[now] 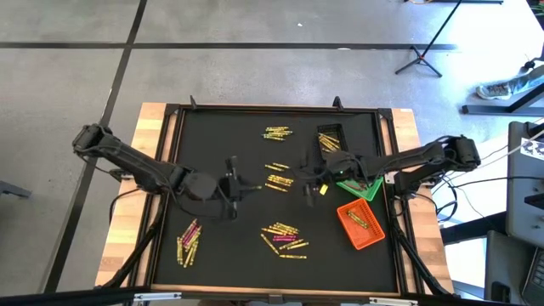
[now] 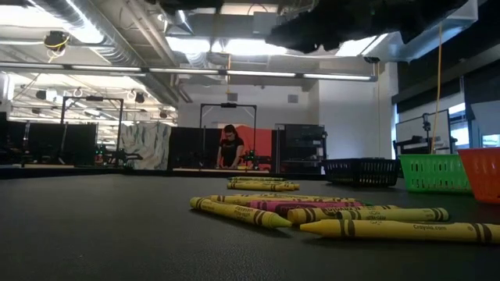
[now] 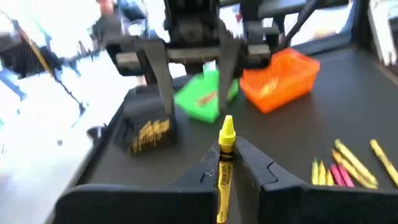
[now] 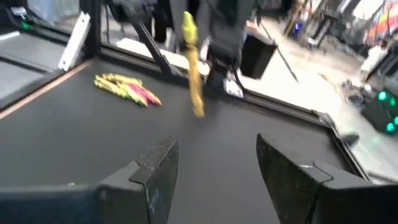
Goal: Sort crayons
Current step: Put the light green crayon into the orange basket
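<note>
Yellow wax crayon (image 3: 224, 167), paper-wrapped and pointed, stands nearly upright pinched between the fingers of the left hand (image 3: 224, 180), lifted clear of the black desk (image 1: 246, 246) near its middle, most likely so it can be passed across or carried toward the bins. Facing it, the right hand (image 4: 216, 165) hovers with its fingers spread and nothing between them, apparently waiting to receive the stick, since the bins lie on its side. Those containers, a green plastic basket (image 1: 360, 187), an orange plastic basket (image 1: 360, 224) and a black mesh basket (image 1: 330, 138), sit grouped along the desk's right edge, several already holding crayons. Loose heaps of yellow and pink crayons (image 1: 284, 239) lie scattered over the mat, unsorted.
</note>
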Action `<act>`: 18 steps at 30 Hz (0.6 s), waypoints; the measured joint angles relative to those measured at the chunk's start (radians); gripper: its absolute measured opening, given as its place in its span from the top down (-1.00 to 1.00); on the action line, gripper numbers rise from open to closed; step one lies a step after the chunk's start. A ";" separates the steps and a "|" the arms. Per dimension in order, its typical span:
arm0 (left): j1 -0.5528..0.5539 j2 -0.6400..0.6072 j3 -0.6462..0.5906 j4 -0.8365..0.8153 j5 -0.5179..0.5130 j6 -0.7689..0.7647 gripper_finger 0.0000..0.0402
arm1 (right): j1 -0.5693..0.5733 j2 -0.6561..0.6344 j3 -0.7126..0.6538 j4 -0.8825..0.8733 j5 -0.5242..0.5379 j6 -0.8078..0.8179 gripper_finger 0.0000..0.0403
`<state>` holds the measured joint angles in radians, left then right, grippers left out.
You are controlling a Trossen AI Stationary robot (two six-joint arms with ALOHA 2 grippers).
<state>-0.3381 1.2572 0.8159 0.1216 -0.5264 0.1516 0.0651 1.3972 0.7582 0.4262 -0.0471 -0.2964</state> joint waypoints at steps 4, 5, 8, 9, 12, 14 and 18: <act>0.038 0.000 -0.110 0.288 0.052 0.094 0.94 | 0.022 0.037 0.000 0.095 -0.007 0.003 -0.07; 0.048 0.000 -0.131 0.348 0.065 0.110 0.94 | 0.023 0.049 0.000 0.113 -0.009 0.009 -0.07; 0.075 0.006 -0.172 0.458 0.102 0.146 0.94 | 0.022 0.084 0.000 0.186 -0.032 0.036 -0.07; 0.082 0.013 -0.180 0.488 0.110 0.148 0.94 | 0.022 0.095 0.000 0.212 -0.035 0.043 -0.07; 0.108 0.036 -0.192 0.561 0.183 0.148 0.94 | 0.020 0.127 0.000 0.283 -0.020 0.048 -0.07; 0.121 0.062 -0.192 0.592 0.217 0.148 0.94 | 0.020 0.143 0.000 0.314 -0.008 0.049 -0.07; 0.138 0.121 -0.192 0.686 0.224 0.148 0.94 | 0.020 0.168 0.000 0.367 -0.015 0.049 -0.07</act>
<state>-0.2004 1.3777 0.6235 0.8077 -0.3029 0.2994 0.0853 1.5657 0.7582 0.7929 -0.0620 -0.2476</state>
